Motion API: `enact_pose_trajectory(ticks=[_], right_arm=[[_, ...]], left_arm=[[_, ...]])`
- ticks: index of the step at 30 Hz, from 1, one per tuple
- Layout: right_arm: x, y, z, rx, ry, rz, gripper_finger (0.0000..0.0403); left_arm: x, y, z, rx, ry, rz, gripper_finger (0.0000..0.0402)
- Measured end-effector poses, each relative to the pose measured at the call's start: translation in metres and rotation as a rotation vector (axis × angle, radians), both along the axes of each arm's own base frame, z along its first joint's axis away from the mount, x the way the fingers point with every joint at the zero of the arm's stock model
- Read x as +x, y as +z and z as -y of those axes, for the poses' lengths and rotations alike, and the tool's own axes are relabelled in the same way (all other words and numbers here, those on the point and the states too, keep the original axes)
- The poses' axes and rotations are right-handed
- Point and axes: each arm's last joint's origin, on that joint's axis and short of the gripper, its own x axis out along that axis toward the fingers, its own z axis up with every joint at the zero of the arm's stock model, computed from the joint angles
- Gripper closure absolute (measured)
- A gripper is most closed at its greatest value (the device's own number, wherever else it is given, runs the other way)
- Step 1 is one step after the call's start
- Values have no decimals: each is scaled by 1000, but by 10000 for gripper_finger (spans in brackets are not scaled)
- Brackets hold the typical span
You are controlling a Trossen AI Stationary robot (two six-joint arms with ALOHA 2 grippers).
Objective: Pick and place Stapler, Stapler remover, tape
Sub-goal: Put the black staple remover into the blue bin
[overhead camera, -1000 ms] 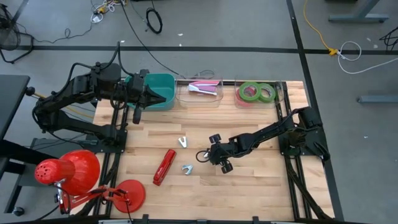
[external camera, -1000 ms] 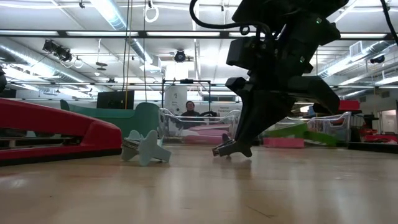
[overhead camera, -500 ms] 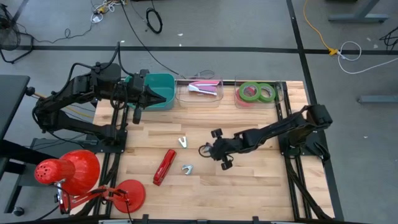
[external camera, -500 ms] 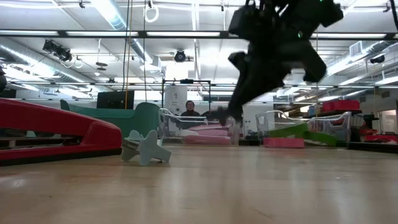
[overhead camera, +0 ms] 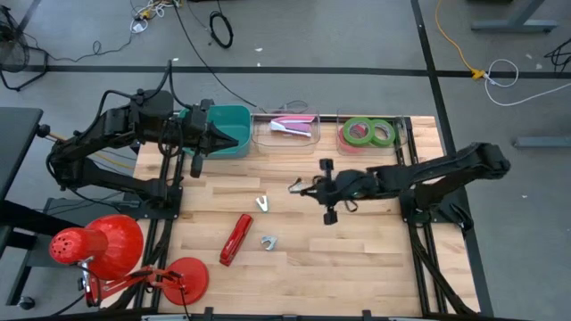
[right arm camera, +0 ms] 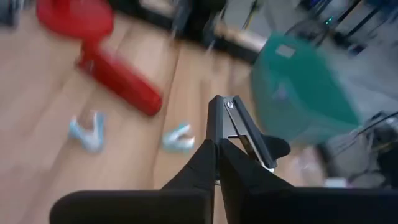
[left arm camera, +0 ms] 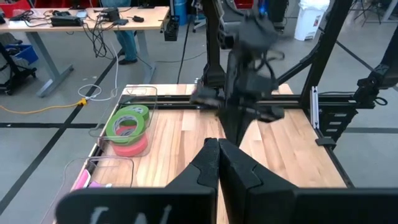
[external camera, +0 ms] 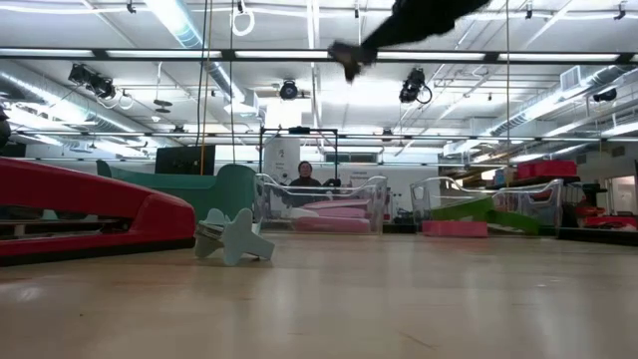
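The red stapler [overhead camera: 236, 239] lies flat on the wooden table, with two light-blue staple removers [overhead camera: 262, 204] [overhead camera: 268, 242] beside it. My right gripper [overhead camera: 300, 186] hangs high over the table's middle, shut on a dark staple remover [right arm camera: 241, 132]. The green and pink tape rolls [overhead camera: 368, 132] lie stacked in the far-right clear bin. My left gripper [left arm camera: 217, 149] waits shut above the teal bin [overhead camera: 228, 130] at the far left. My right gripper pinches the dark staple remover between its two fingers at the remover's near end [right arm camera: 219, 144]. The rest of the remover, with its silver strip, sticks out past the fingers. The fingers slant a little downward, pointing toward the table's left. The remover is lifted well clear of the table [external camera: 345, 54].
A clear bin [overhead camera: 294, 129] with pink items stands between the teal bin and the tape bin along the far edge. A red lamp [overhead camera: 98, 245] stands at the near-left corner. A person [external camera: 304, 176] sits far behind the table.
My right gripper has risen from the tabletop with the dark staple remover, lifting it clear, and has moved toward the far edge. It has tipped from pointing steeply down to a gentler downward slant.
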Motion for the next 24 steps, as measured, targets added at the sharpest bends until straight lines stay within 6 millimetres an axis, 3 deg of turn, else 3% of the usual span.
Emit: enact_pose_trajectory(ticks=[8, 24], right_arm=[[-20, 44, 4, 45, -3, 257, 390], [-45, 105, 8, 134, 8, 723, 390]], left_arm=[[0, 1, 0, 3, 0, 14, 392], [6, 7, -1, 14, 0, 79, 392]])
